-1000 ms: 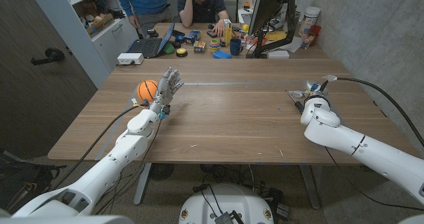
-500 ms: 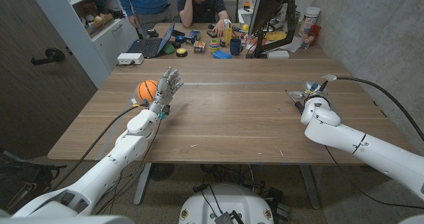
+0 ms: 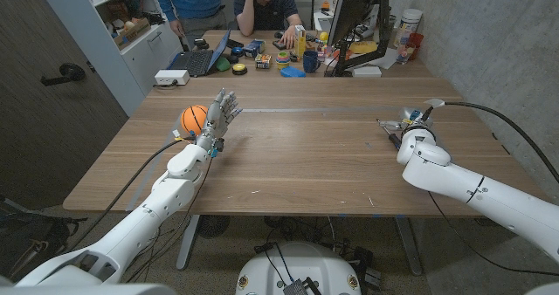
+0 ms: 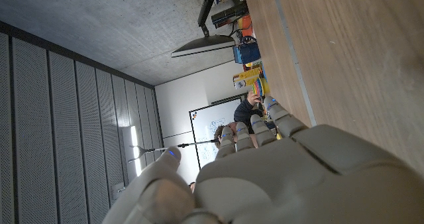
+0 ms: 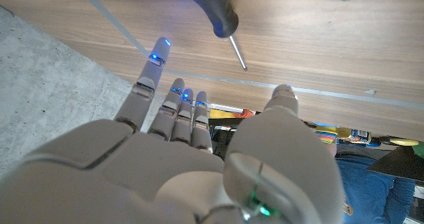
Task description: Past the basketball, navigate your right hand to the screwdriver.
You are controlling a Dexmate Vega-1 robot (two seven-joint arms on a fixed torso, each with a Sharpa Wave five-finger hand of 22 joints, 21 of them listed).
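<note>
Here, far left on the counter [image 3: 306, 155], the left robot hand [image 3: 223, 116] stands upright, fingers apart and holding nothing, just beside the basketball [image 3: 194, 119]. Well apart at the right edge, the right robot hand [image 3: 410, 125], fingers spread and empty, is near the screwdriver [image 5: 213, 13], which lies just ahead of its fingertips, shaft toward them. Its handle is cut off.

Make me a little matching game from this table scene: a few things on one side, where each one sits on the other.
Things:
1. basketball
2. screwdriver
3. left hand
4. laptop

Places:
A. far end of the table, by the people
B. just ahead of the right hand's fingertips
C. raised, fingers spread, beside the ball
D. table's left part, touching wood

Pairs: 1-D, 2-B, 3-C, 4-A
</note>
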